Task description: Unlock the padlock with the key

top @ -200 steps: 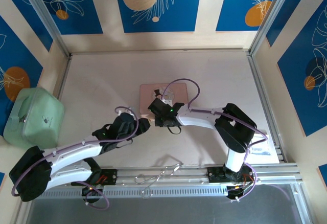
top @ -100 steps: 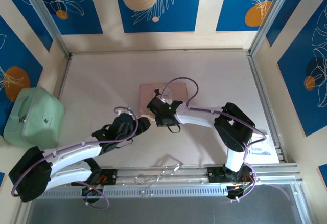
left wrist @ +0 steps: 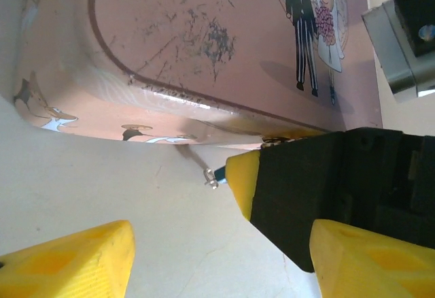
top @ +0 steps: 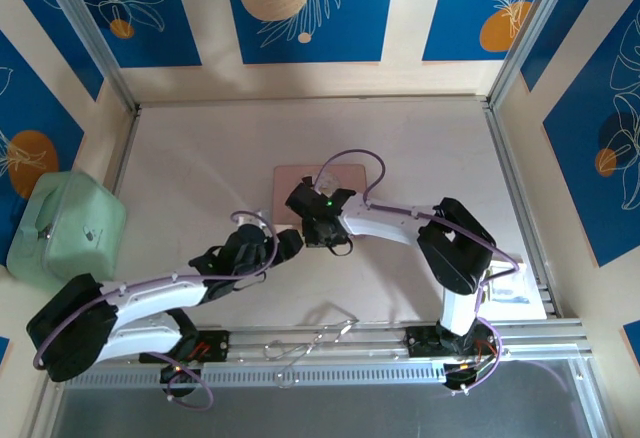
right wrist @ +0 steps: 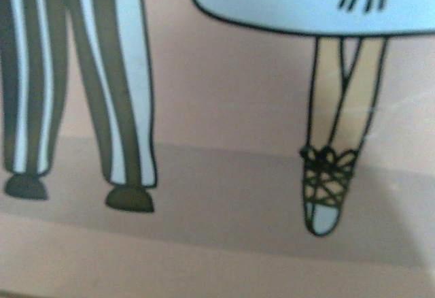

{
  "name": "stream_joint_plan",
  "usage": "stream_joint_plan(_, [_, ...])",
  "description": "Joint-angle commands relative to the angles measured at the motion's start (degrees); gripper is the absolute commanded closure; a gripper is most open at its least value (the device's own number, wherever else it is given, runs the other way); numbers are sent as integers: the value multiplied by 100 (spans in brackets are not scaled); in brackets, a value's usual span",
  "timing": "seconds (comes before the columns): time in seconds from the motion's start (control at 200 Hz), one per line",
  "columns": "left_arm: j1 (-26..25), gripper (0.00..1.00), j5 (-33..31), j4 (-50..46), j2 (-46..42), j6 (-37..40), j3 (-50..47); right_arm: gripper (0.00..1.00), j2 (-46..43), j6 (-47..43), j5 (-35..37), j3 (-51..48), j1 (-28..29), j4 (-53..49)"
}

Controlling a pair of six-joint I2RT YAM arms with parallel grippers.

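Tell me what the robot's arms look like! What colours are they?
The left arm and the right arm are smooth white tubes joined by chunky black joints. A thin purple cable loops along each one. A tiny green light glows on the right wrist. The jaws are black with bright yellow tips.

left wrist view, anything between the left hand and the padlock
Partly. The open left hand faces the padlock across bare table, but the right hand has its yellow tip at the padlock, its black body in front of one of the left hand's fingers. The pink tin lies just behind the padlock.
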Motion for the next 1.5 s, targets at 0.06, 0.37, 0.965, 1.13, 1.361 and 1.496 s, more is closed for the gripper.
stream_joint_plan(0.06, [-189, 32, -52, 919, 192, 191, -215, 100, 102, 39, -739, 466, -80, -497])
stream_joint_plan(0.37, [-473, 77, -336, 1871, 434, 537, -681, 100, 109, -35, -1308, 594, -332, -674])
stream_joint_plan(0.965, [-616, 56, -265, 3329, 2191, 936, -380, 100, 120, -152, -1708, 480, -551, -714])
stream_joint_plan(1.13, [-566, 57, -149, 3799, 2564, 935, -348, 100, 124, -156, -1760, 523, -562, -692])
stream_joint_plan(1.361, [-427, 58, 47, 4285, 2996, 810, -339, 100, 142, -138, -1822, 486, -594, -644])
stream_joint_plan(1.496, [-406, 62, 131, 4392, 3139, 816, -269, 100, 151, -127, -1855, 446, -597, -588])
